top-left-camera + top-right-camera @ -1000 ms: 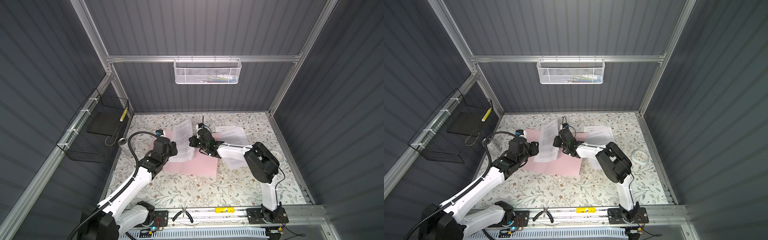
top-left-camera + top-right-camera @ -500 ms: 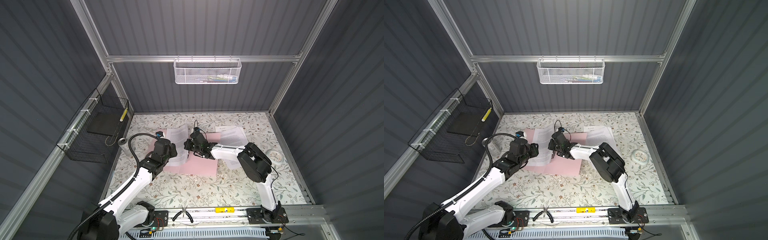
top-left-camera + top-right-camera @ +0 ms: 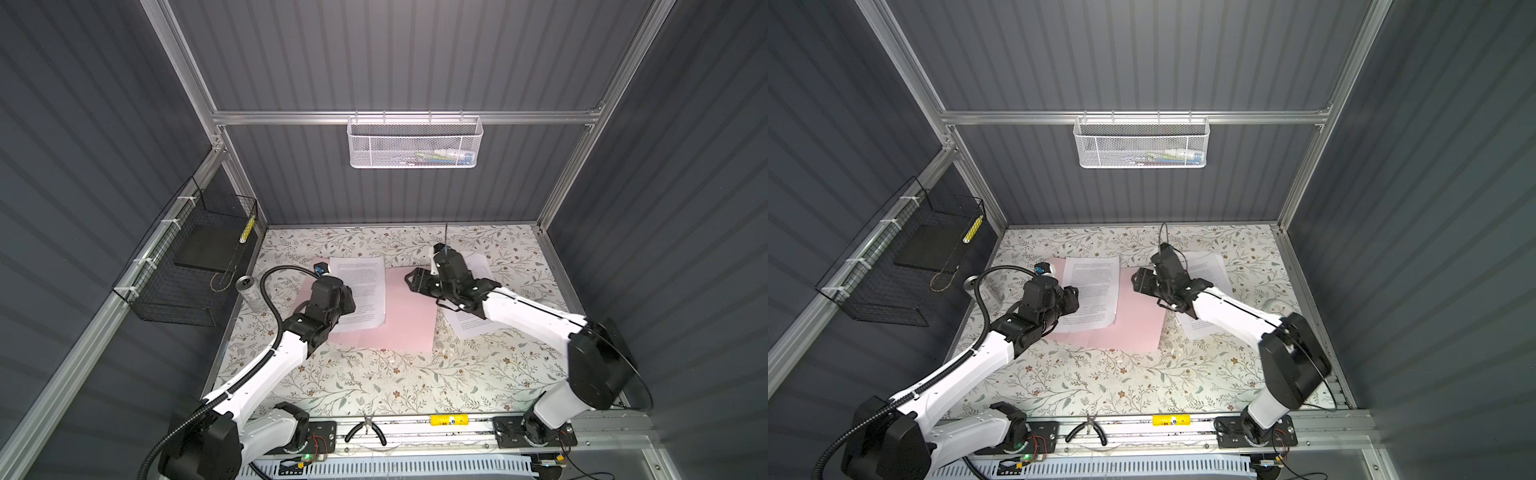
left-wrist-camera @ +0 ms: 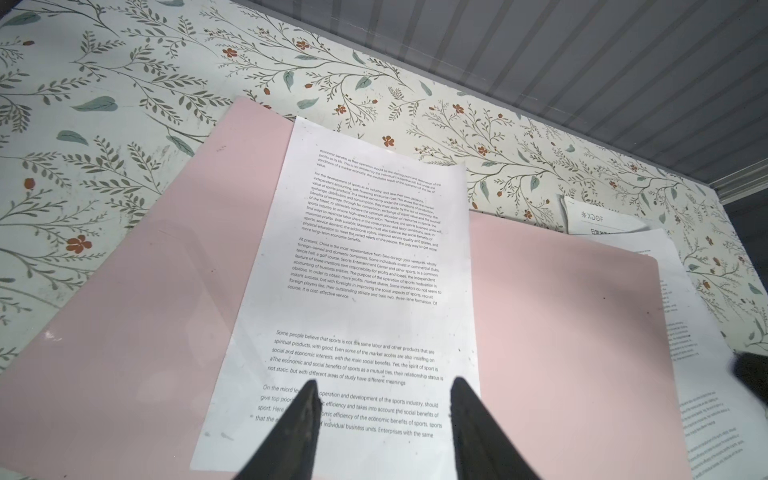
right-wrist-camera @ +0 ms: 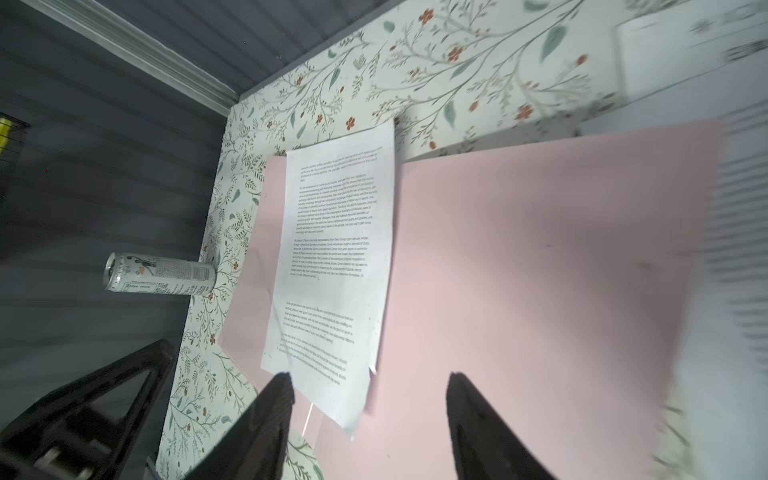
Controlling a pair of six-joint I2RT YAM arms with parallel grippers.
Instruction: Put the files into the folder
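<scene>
my left claw (image 4: 384, 382): parted, empty, tips over sheet (image 4: 365, 266)
my right claw (image 5: 369, 375): wide, empty, above folder (image 5: 540, 270)
sheet: flat on folder, one end overhanging onto worktop (image 4: 104, 104)

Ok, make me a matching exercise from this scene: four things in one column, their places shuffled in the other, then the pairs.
Things:
1. printed sheet
2. drink can
3. pliers
4. white mesh basket

Places:
A. hangs on the back wall rail
B. lies on the pink folder
C. lies on the front rail
D. stands at the left edge of the table

Pairs: 1-B, 2-D, 3-C, 4-A
</scene>
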